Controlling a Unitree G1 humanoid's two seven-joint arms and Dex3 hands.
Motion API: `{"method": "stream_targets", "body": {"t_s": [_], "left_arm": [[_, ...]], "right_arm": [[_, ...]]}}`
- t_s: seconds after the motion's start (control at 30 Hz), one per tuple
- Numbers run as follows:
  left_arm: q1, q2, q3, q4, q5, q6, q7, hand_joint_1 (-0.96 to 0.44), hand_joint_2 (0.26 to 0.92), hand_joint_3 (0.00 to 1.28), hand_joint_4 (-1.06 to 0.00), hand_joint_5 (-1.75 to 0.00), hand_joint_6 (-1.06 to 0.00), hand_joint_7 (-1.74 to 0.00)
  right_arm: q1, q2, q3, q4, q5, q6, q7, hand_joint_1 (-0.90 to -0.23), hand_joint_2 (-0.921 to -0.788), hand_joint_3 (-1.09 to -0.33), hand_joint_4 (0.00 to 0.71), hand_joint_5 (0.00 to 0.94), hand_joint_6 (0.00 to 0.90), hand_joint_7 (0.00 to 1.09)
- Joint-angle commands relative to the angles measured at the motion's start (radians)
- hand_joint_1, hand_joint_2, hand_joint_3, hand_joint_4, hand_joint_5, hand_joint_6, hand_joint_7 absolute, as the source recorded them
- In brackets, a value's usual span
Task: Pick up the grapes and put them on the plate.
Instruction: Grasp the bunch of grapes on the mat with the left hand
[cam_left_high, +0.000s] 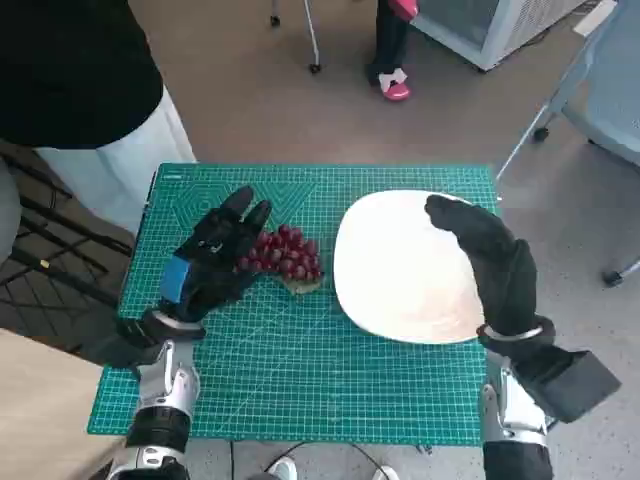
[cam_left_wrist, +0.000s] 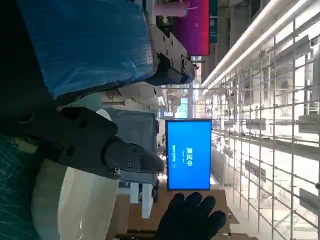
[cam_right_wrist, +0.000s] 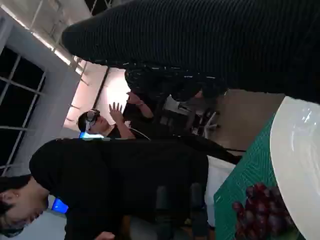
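Covering the table, a green cutting mat (cam_left_high: 300, 370) bears grapes (cam_left_high: 288, 255) and plate (cam_left_high: 400, 270) (both hands spread, empty).

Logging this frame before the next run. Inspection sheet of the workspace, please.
Surface: green cutting mat covering the small table.
Job's things: grapes on the mat, beside the white plate; plate bare.
Clutter: nothing seen.
Hands: left hand at the grapes' side, fingers spread, grip not evident; right hand over the plate's edge, holding nothing.
Cables: a dark cable at the table's near edge.
Surroundings: a person close by the table's far left corner; chair legs on the floor.
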Motion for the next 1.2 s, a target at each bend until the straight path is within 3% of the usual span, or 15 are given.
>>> {"method": "stream_targets", "body": {"t_s": [0.03, 1.2], "left_arm": [[-0.011, 0.011, -0.002, 0.002, 0.004, -0.008, -0.004, -0.37, 0.921, 0.14, -0.34, 0.00, -0.45, 0.00], [-0.010, 0.022, -0.012, -0.008, 0.013, -0.005, -0.007, -0.37, 0.921, 0.15, -0.34, 0.00, -0.45, 0.00]], "right_arm": [[0.016, 0.004, 0.000, 0.002, -0.003, 0.020, -0.007, -0.624, -0.921, -0.886, 0.359, 0.001, -0.001, 0.47], [0.012, 0.002, 0.001, -0.008, 0.002, 0.033, 0.001, -0.634, -0.921, -0.884, 0.358, 0.001, -0.001, 0.46]]}}
